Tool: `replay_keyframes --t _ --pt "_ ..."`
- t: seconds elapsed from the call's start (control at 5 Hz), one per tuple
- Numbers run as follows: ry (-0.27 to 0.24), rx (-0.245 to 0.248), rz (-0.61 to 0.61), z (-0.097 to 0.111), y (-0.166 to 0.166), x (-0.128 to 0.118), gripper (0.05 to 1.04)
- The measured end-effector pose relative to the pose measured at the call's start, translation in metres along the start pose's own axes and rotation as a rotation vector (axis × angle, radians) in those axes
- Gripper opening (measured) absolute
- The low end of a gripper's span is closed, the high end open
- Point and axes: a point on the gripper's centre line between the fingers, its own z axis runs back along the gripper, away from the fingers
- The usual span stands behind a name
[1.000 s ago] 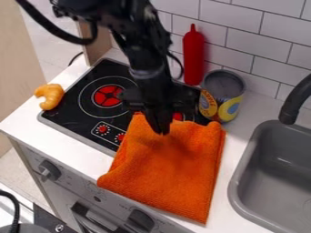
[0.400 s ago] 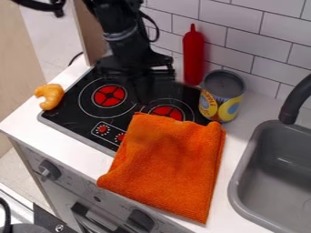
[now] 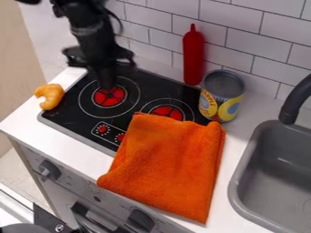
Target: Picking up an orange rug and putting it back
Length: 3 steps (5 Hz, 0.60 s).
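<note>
A white tiled wall [image 3: 267, 45] is standing behind the white countertop [image 3: 61, 142], whose front edge is running diagonally above a toy oven front [image 3: 79, 191]. The black cooktop [image 3: 72, 111] is taking up the countertop's left half, with a white margin showing along its front side. At the right, the gray sink [image 3: 279, 182] is lying set into the countertop, and a strip of counter is running between its rim and the orange cloth.

The black robot arm [image 3: 88, 34] is coming in at the upper left. Its gripper [image 3: 106, 82] is hanging over the far part of the cooktop's left burner [image 3: 110, 99], well apart from the cloth; whether it is open or closed, I cannot tell.

The orange cloth [image 3: 167, 168] is lying rumpled across the countertop, its upper left part overlapping the cooktop beside the right burner [image 3: 167, 111]. Its lower side is reaching the countertop's front edge, and its upper right corner is sitting close to the tin can [image 3: 223, 98].

The can is standing upright right of the cooktop. A black faucet [image 3: 294, 102] is curving over the sink's rim. A red squeeze bottle [image 3: 193, 57] is standing upright by the wall, and a toy croissant [image 3: 50, 96] is resting beside the cooktop's left edge.
</note>
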Motion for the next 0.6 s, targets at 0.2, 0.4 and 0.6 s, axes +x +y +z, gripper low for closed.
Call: replay_keyframes --t 0.2,0.4,0.6 --pt "-0.020 0.014 0.007 0.000 0.032 0.012 0.211" --pt "0.010 0.070 -0.026 -0.005 0.053 0.014 0.452" --pt "0.029 0.090 -0.073 -0.005 0.063 0.010 0.753"
